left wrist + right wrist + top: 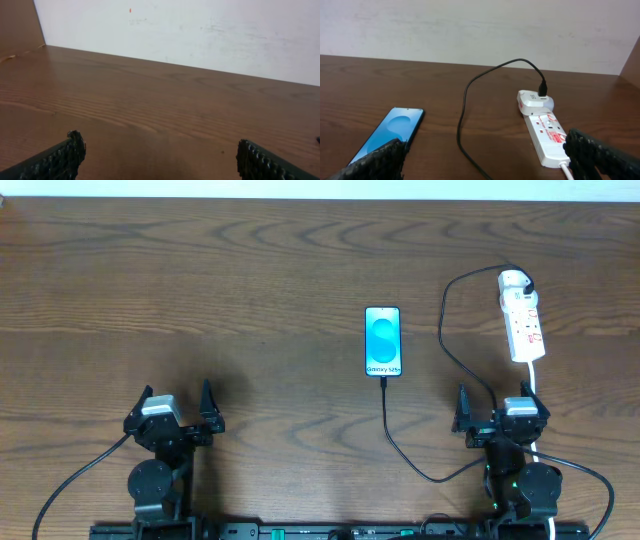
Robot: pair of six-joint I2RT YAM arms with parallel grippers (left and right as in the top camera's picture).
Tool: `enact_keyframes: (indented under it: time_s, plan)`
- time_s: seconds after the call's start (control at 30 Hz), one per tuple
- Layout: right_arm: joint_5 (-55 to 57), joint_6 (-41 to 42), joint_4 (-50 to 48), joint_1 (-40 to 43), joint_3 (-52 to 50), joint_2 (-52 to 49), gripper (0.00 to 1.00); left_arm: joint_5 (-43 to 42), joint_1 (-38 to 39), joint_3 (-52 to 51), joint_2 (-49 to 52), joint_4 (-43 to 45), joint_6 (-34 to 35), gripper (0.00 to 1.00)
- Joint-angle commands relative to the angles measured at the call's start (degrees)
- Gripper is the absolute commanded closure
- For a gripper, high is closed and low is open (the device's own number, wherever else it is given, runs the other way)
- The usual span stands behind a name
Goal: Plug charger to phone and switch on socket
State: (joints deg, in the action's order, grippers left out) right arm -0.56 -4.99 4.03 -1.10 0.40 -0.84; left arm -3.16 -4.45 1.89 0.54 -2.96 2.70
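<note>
The phone (383,341) lies flat mid-table with its cyan screen lit; it also shows in the right wrist view (390,134). The black charger cable (395,435) runs from the phone's near edge, loops past the right arm and up to a white adapter on the far end of the socket (522,320). In the right wrist view the cable (462,107) and the socket (547,132) are ahead. My right gripper (485,160) is open and empty, near the table's front, short of the socket. My left gripper (157,160) is open and empty over bare wood at the front left (180,418).
The socket's white cord (533,375) runs toward the right arm base. A pale wall (200,30) stands behind the table's far edge. The table is dark brown wood (200,300).
</note>
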Motion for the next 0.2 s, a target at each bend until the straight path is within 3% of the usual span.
enact_keyframes:
  time_s: [0.0,0.17]
  plan:
    - [0.4,0.7,0.2,-0.2,-0.1,0.5,0.01,-0.5,-0.3,-1.7,-0.2,-0.8,-0.8,0.02]
    - [0.4,0.7,0.2,-0.2,-0.1,0.5,0.01,-0.5,-0.3,-1.7,-0.2,-0.8,-0.8,0.02]
